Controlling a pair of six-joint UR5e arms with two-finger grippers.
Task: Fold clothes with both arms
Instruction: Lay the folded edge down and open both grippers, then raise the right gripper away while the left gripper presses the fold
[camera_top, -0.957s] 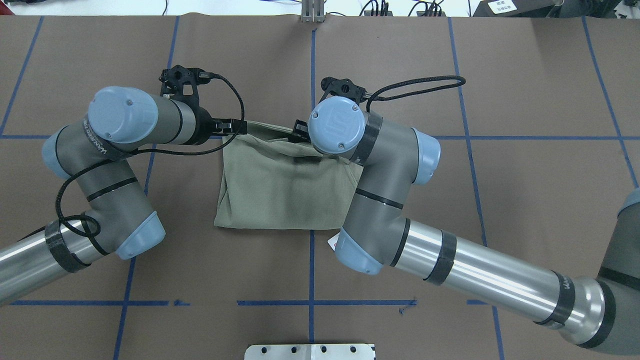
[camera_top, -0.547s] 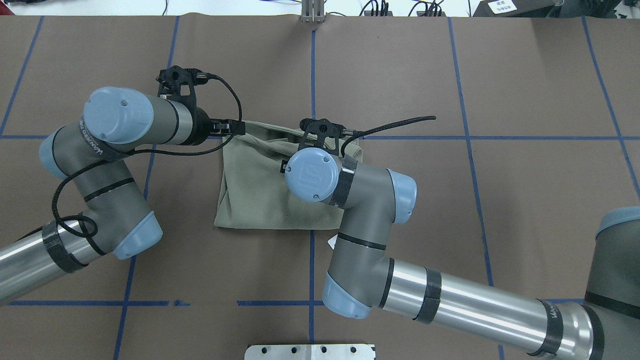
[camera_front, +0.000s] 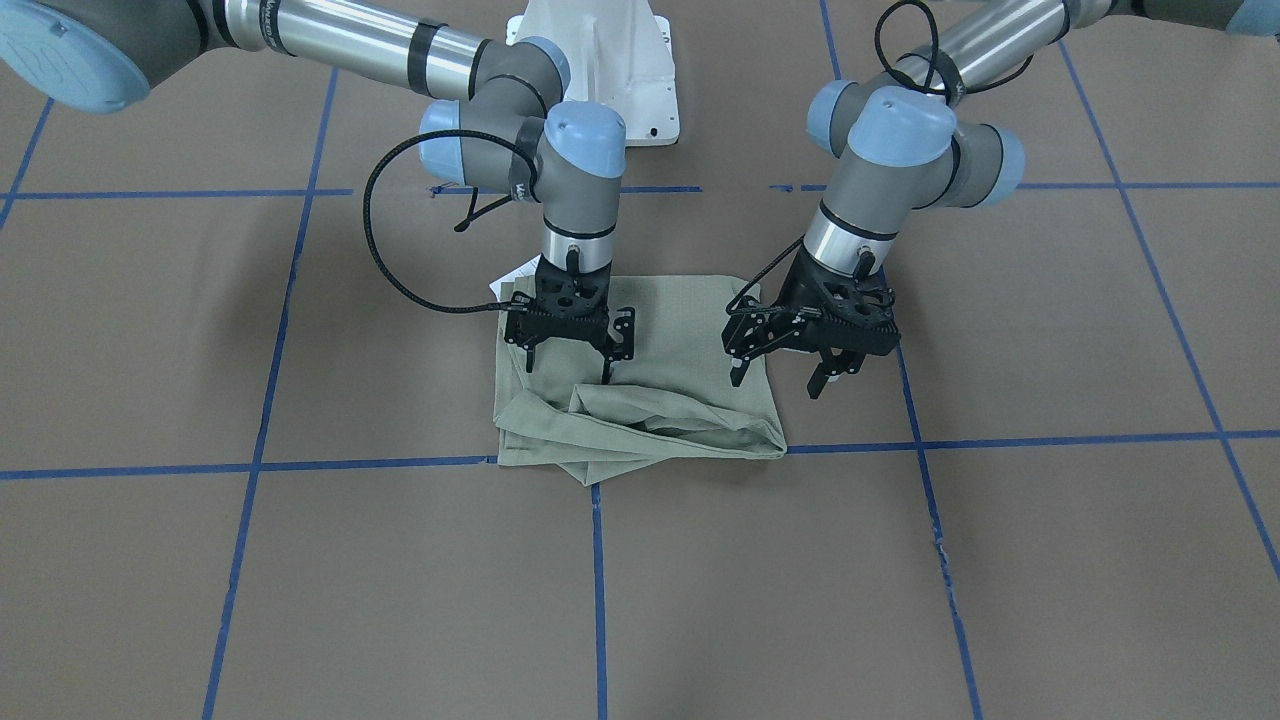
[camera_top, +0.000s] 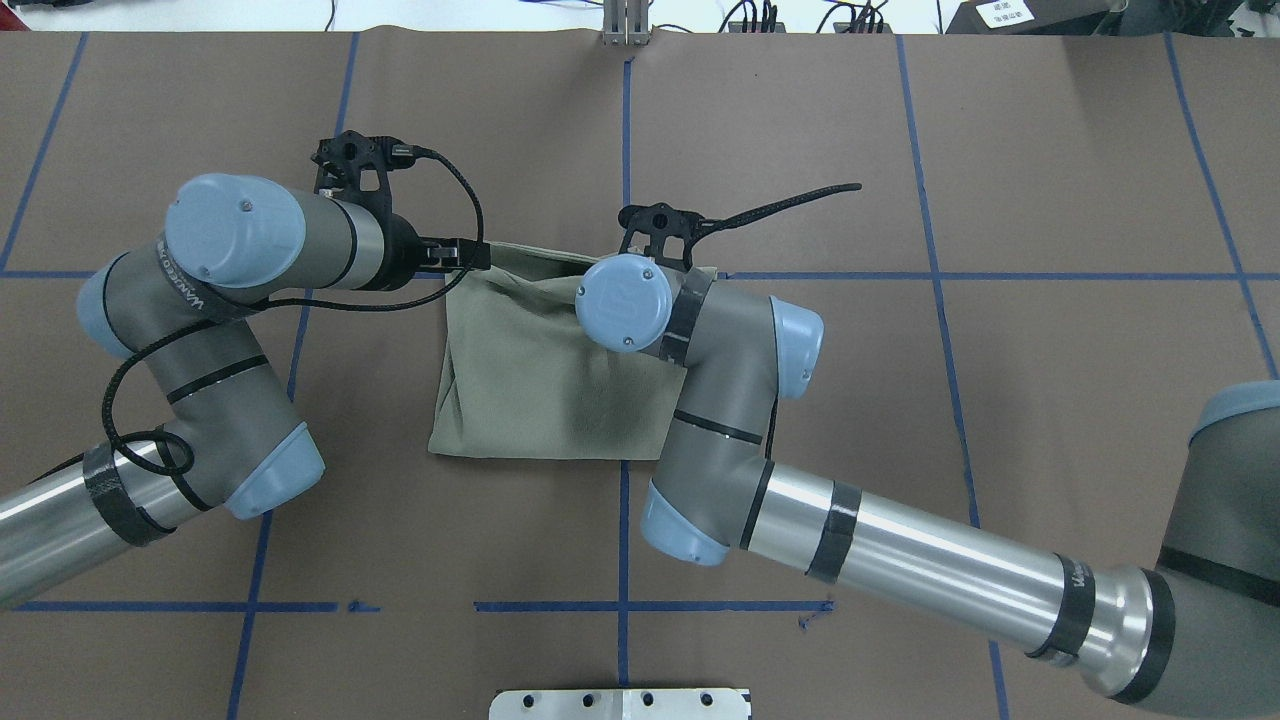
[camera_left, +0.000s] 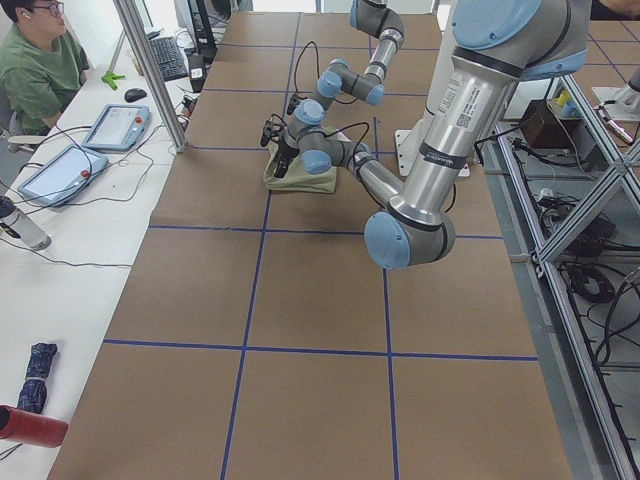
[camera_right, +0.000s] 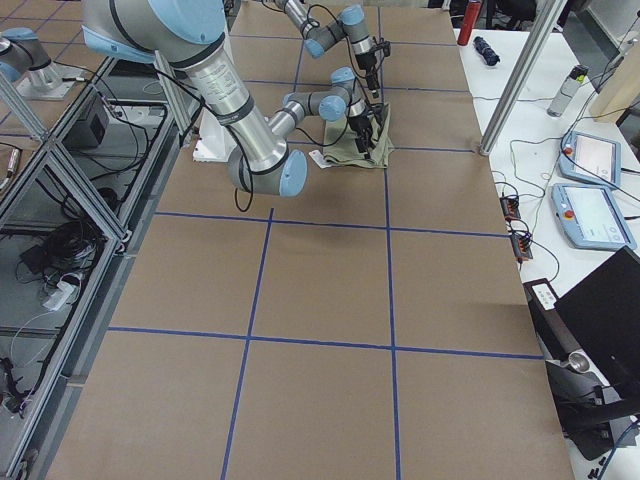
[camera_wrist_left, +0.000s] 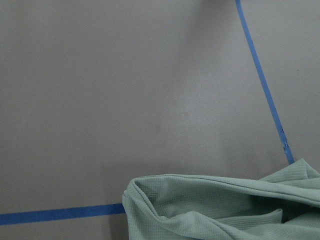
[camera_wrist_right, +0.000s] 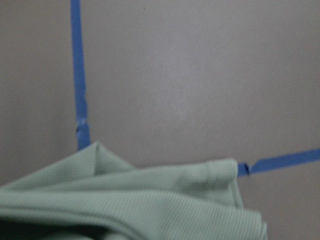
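Note:
The sage-green shirt (camera_front: 640, 420) lies folded into a small rectangle at the table's middle, and it also shows in the overhead view (camera_top: 540, 370). Its far edge is bunched into loose folds. A white tag (camera_front: 508, 281) sticks out at its near side. My right gripper (camera_front: 566, 366) is open and empty, fingers pointing down just above the shirt's far right part. My left gripper (camera_front: 777, 380) is open and empty, hovering over the shirt's far left corner, one finger over cloth and one over bare table. Both wrist views show only the shirt edge (camera_wrist_left: 225, 205) (camera_wrist_right: 125, 200), with no fingers in view.
The brown table cover (camera_top: 1000, 400) carries a grid of blue tape lines. The white pedestal base (camera_front: 600, 60) stands behind the shirt. A metal plate (camera_top: 620, 703) sits at the near edge. An operator (camera_left: 35, 70) and tablets are beside the far side of the table.
My right wrist swung left and toward the robot over the shirt, then back out a little. The shirt's far right edge now lies lower. The left arm barely moved.

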